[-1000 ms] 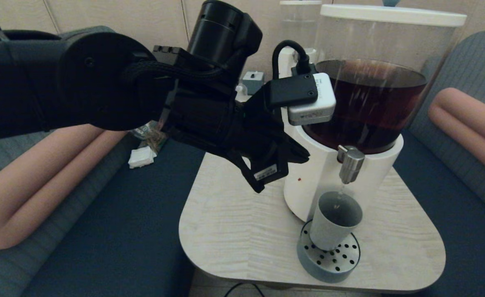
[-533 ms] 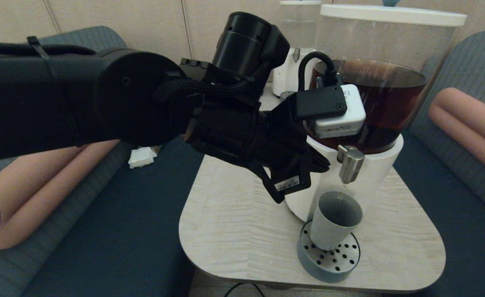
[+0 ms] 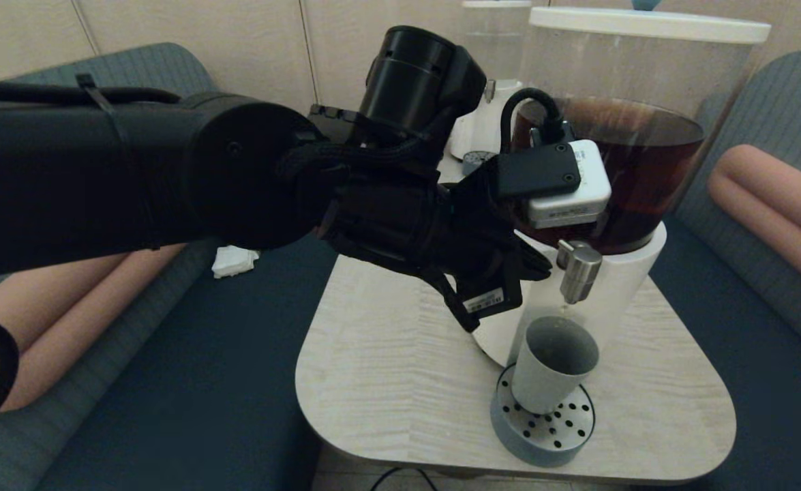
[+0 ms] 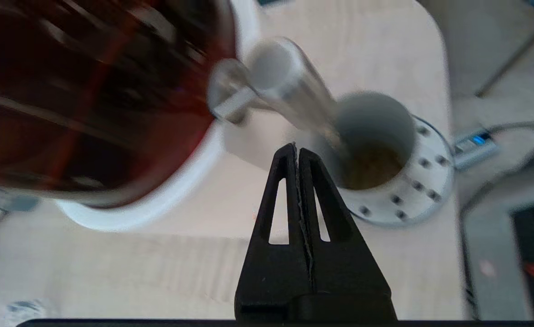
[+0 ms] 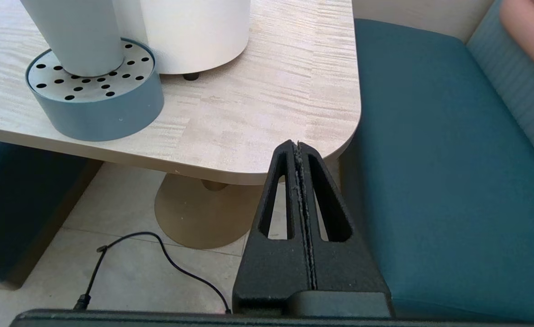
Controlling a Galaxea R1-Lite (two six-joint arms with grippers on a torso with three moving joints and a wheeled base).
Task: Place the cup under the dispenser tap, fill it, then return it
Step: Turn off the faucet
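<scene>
Left gripper (image 3: pixel 540 267), clenched empty, sits just beside the dispenser tap (image 3: pixel 579 271); the cup (image 3: pixel 553 365) stands beneath on the drip tray (image 3: pixel 543 436).

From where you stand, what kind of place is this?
Probably a café or lounge booth: a pale wood-grain table between dark teal upholstered benches, carrying a large clear-tank drink dispenser of dark brown liquid.

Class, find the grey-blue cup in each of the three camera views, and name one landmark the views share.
Head view: cup at lower centre-right, on the perforated drip tray, below the tap.
Left wrist view: cup right of centre, seen from above, brown liquid inside.
Right wrist view: only its lower body, top left.
Shared landmark: the drip tray.
</scene>
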